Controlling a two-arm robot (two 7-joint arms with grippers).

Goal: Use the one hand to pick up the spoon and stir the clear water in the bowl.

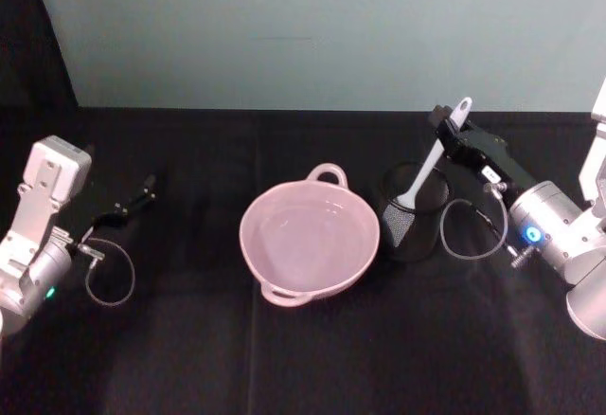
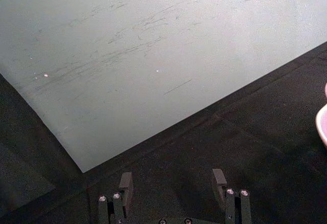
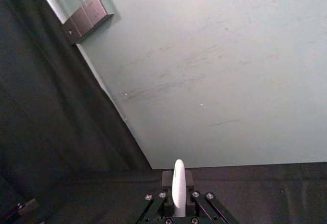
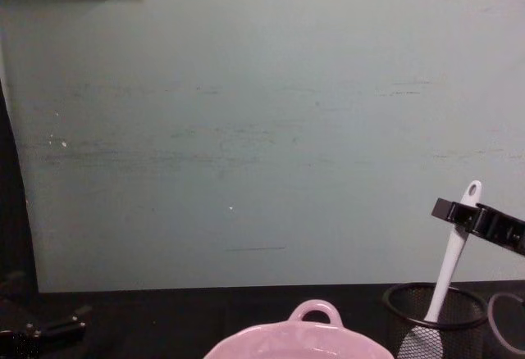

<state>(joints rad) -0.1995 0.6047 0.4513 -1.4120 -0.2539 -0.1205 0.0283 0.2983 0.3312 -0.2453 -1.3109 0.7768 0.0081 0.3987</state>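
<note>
Bowl: sat nearest the head camera, centre of the black table; pale pink, 2 loop handles, 1 toward the wall and 1 toward the robot.
Water: barely visible inside the bowl, colourless against the pink.
Mesh cup: black wire, stood just beside the bowl on the robot's right.
Spoon: white, leaned in the mesh cup; blade down inside the cup, handle tip with its oval hole up toward the wall. In the chest view the spoon rose from the cup to the jaws.
Right gripper: above the mesh cup, jaws closed around the spoon's upper handle, just below the hole. The right wrist view showed the white handle pinched between the fingers.
Left gripper: low at the table's left, well apart from the bowl; fingers spread with bare cloth between them, nothing held.
Wall: pale green, behind the table.
</note>
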